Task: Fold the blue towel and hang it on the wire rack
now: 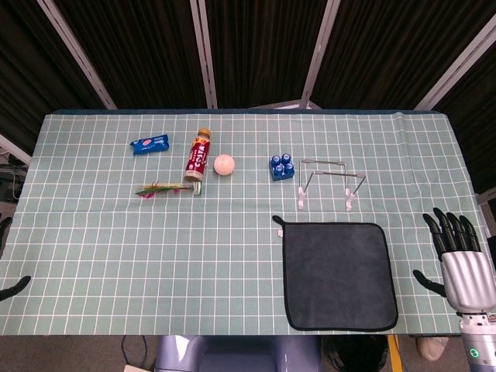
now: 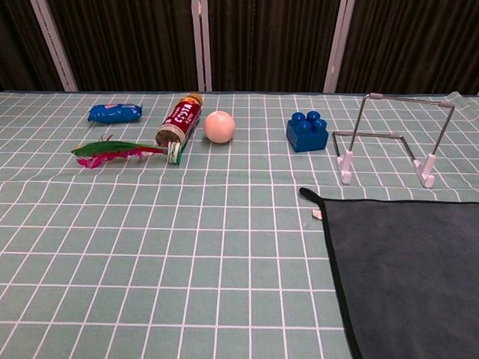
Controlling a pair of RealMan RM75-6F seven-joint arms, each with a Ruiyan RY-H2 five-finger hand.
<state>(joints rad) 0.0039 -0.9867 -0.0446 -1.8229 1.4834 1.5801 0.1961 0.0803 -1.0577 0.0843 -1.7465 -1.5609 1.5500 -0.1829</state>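
Spread flat at the counter's near edge, the towel (image 1: 338,275) lies just left of the right robot hand (image 1: 463,266), which is open and empty; the left robot hand (image 1: 14,288) is well apart, barely visible, its state unclear.

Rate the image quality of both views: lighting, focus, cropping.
Head view: even lighting, faint shadows, sharp; the towel reads dark grey rather than blue; the right hand sits at the frame edge, and only a tip of the left hand shows. Chest view: sharp, soft shadows under the wire rack; towel cropped at right and bottom edges.
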